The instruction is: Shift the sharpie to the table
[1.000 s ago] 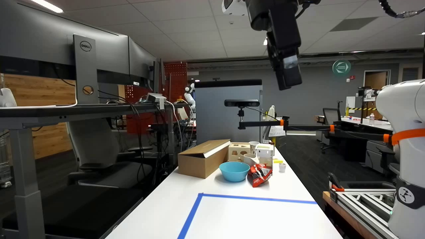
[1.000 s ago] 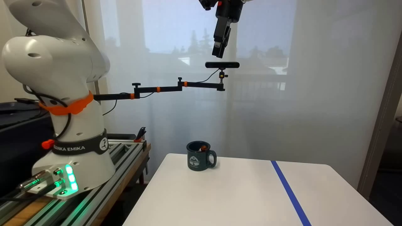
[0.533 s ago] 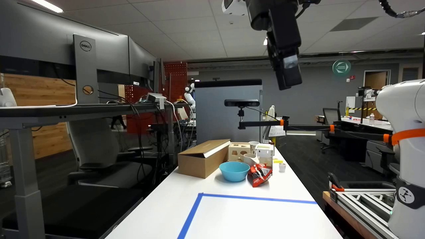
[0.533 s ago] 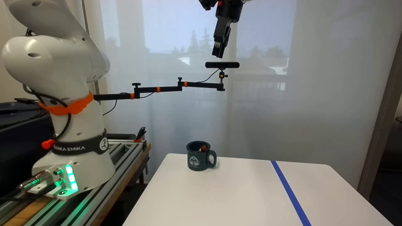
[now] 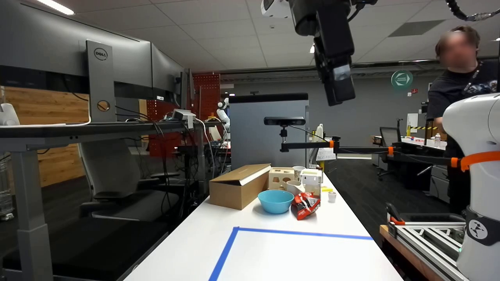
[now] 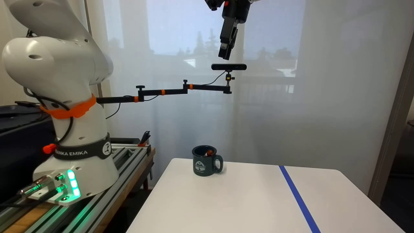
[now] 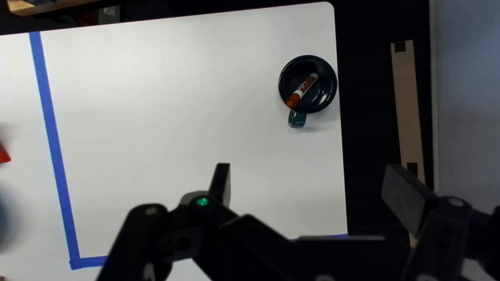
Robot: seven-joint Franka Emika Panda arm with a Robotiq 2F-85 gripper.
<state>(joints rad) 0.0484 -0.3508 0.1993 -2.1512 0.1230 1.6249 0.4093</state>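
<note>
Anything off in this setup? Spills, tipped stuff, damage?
No spill or damage visible. Slightly odd: the dark green mug, with an orange-capped marker slanted inside, stands close to an edge of the white table, so a bump might knock it off. Also, a person stands behind the robot arm; worth checking.

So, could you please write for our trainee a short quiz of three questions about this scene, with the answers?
1. Where is the orange-capped cylindrical marker?
2. True or false: the black two-fingered gripper is open and holds nothing.
3. In an exterior view, what lies just right of the light-blue round bowl: (a) a brown cardboard box, (b) a crumpled red packet, (c) a grey monitor?

Key:
1. Inside the dark green mug with a pale logo, on the long white-topped table.
2. True.
3. b.
</note>
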